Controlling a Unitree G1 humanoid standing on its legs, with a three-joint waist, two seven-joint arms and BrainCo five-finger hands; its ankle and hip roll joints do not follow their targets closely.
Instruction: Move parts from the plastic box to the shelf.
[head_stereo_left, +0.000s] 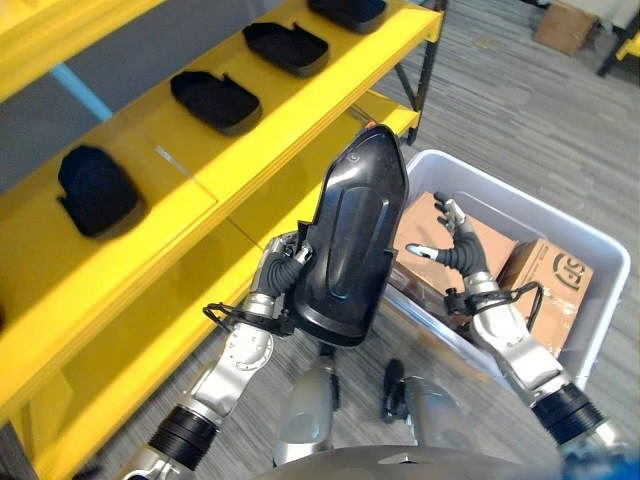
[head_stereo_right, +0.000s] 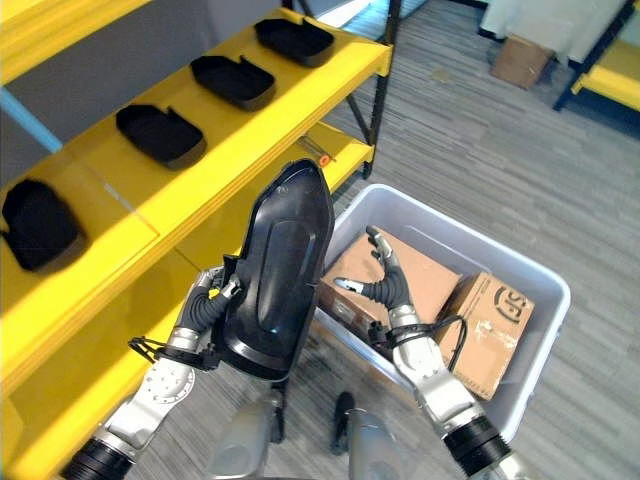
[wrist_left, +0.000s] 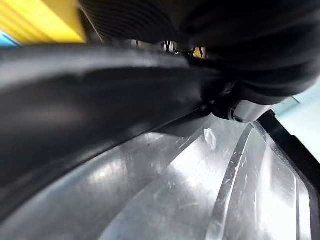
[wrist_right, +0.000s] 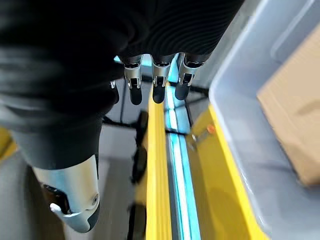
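My left hand (head_stereo_left: 283, 272) is shut on a large black moulded part (head_stereo_left: 350, 240), holding it upright between the yellow shelf (head_stereo_left: 300, 110) and the pale grey plastic box (head_stereo_left: 520, 205). Its fingers curl round the part's lower left edge. The left wrist view shows the part's dark surface (wrist_left: 100, 110) from very close. Several similar black parts lie in a row on the shelf, such as one (head_stereo_left: 95, 190) at the left and another (head_stereo_left: 215, 100) further along. My right hand (head_stereo_left: 455, 248) hovers open over the box, its fingers (wrist_right: 155, 85) straight and holding nothing.
Two cardboard cartons (head_stereo_left: 415, 230) (head_stereo_left: 555, 280) lie inside the box. A lower yellow shelf level (head_stereo_left: 390, 110) runs beside the box's left wall. Grey plank floor (head_stereo_left: 520, 110) stretches beyond, with another carton (head_stereo_left: 565, 25) far off.
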